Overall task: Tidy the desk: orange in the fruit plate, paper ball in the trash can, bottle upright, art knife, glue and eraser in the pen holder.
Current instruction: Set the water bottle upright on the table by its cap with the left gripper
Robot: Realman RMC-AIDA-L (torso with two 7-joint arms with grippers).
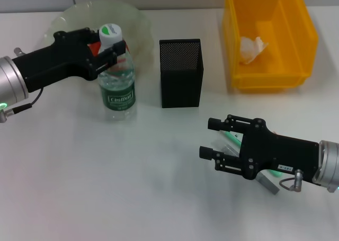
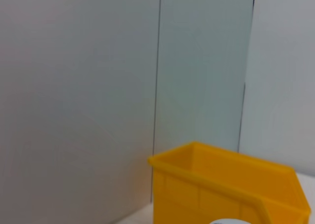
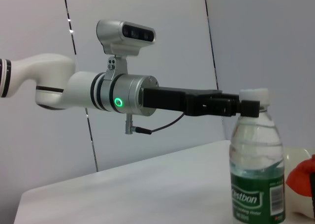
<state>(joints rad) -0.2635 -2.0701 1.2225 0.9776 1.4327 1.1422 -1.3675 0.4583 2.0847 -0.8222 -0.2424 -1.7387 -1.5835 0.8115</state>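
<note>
The left gripper [image 1: 117,51] is closed around the neck of the bottle [image 1: 117,87], just under its white cap. The bottle stands upright on the desk [image 1: 106,188], long axis vertical, cap up, toward the far left corner. Behind it sits the fruit plate [image 1: 79,16], the orange [image 1: 94,49] mostly hidden. Beside the bottle stands the pen holder [image 1: 181,73]. In the far right corner, the trash can [image 1: 270,37] holds the paper ball [image 1: 253,49]. Near the right edge, the right gripper [image 1: 216,139] hovers with fingers spread over the art knife [image 1: 231,140] and glue [image 1: 267,184].
</note>
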